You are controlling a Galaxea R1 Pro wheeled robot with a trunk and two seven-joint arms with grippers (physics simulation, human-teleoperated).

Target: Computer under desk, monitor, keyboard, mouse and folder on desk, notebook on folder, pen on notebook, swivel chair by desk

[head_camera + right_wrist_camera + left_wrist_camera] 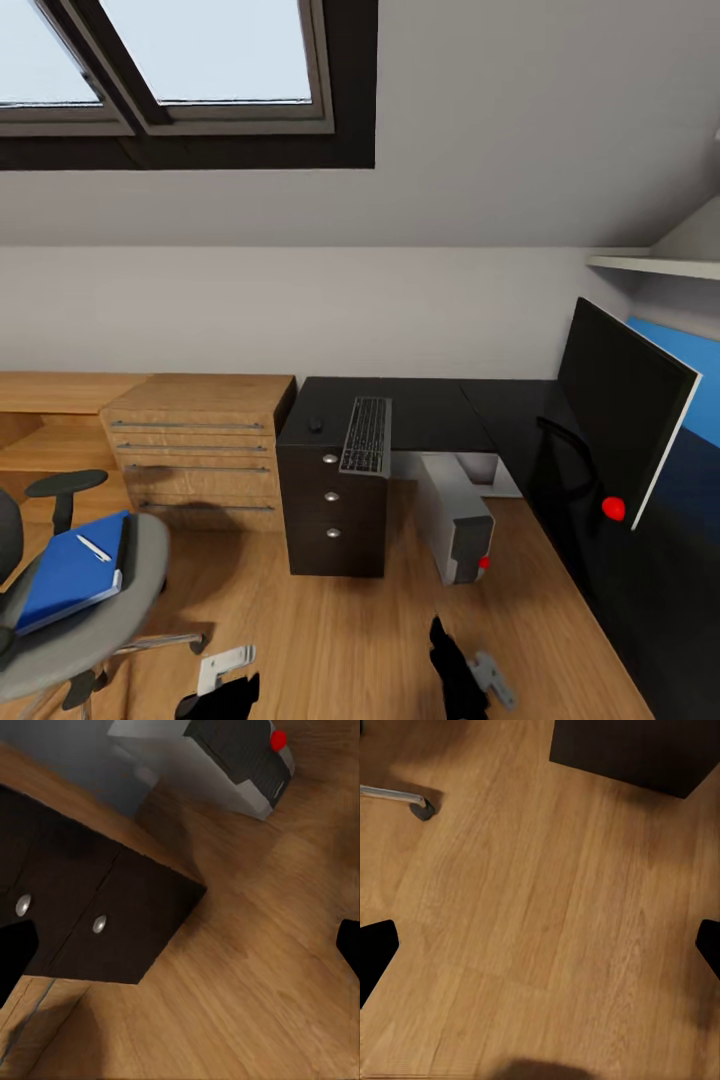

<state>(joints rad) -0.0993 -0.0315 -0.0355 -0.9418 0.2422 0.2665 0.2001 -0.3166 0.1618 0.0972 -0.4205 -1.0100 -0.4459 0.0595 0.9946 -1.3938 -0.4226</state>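
One blue folder (68,572), white-edged

Workspace things, partly in place around the dark L-shaped counter (440,410)

The grey computer (458,515) stands on the floor under the counter, a red dot on its front; the black monitor (620,405) stands upright at the counter's right side; the dark keyboard (367,436) lies flat above the drawers, with the small black mouse (316,424) near its left; the blue folder (72,570) rests tilted on the grey swivel chair (95,610), a white pen (94,548) lying on top
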